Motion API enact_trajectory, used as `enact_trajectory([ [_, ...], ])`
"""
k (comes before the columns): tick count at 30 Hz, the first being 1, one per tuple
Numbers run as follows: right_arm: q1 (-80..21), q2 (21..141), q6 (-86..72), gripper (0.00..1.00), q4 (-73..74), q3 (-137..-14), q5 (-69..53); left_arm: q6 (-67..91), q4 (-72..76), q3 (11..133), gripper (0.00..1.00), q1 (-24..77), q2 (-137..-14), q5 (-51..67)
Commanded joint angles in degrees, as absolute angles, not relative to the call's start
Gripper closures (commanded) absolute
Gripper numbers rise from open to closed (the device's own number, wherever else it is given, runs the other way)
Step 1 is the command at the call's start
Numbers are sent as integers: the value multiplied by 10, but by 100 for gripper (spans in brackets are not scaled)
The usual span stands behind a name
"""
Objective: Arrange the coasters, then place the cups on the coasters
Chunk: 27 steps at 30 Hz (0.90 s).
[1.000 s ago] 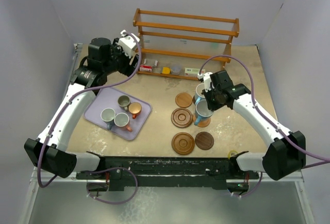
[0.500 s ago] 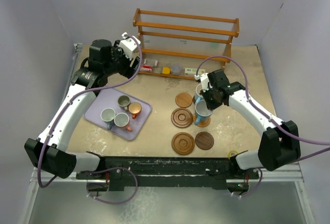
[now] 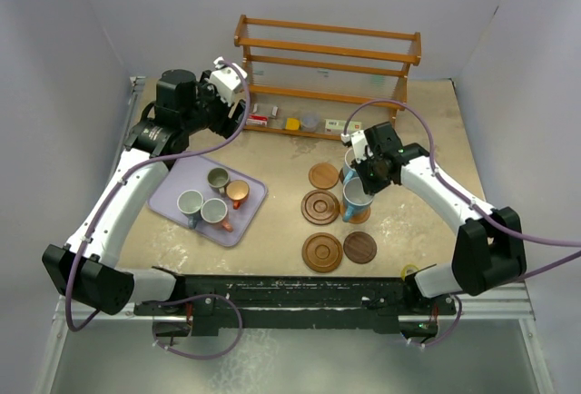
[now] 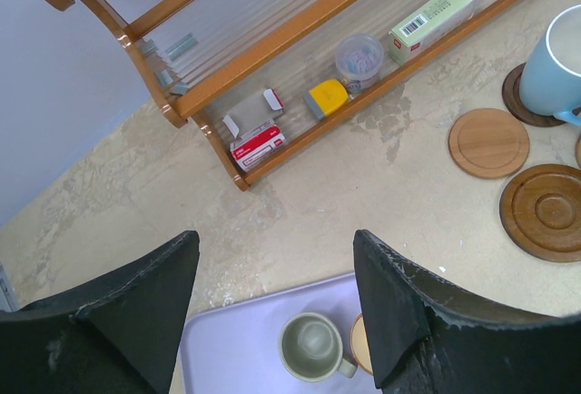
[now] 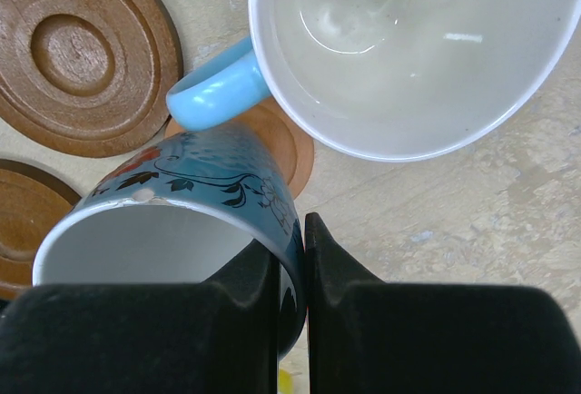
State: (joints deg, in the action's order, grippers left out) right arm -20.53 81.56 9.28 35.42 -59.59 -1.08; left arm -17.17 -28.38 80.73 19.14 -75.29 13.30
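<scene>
While the left gripper (image 4: 274, 258) hangs wide open over the lavender tray (image 4: 236, 350), the right gripper (image 5: 304, 247) pinches the rim of a flowered blue cup (image 5: 213, 172), tilted over a light brown coaster (image 5: 292, 151).

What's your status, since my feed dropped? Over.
Right gripper shut on patterned blue ceramic cup, over light round wooden coaster. Left gripper open, empty. Pale blue cup close alongside.
</scene>
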Motion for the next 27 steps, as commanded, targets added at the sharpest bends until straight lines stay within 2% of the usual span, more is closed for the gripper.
enact_trajectory([
  [1,-201,823,101,100,346,-603,-22,-180,-264,804,34,187,-733,145],
  [13,-199,829,109,98,344,-596,-20,-184,-267,803,33,187,-730,145],
  [21,-198,830,112,91,346,-592,-15,-191,-269,796,33,187,-725,141],
  [27,-198,824,108,79,352,-594,-9,-203,-269,781,33,187,-714,122],
])
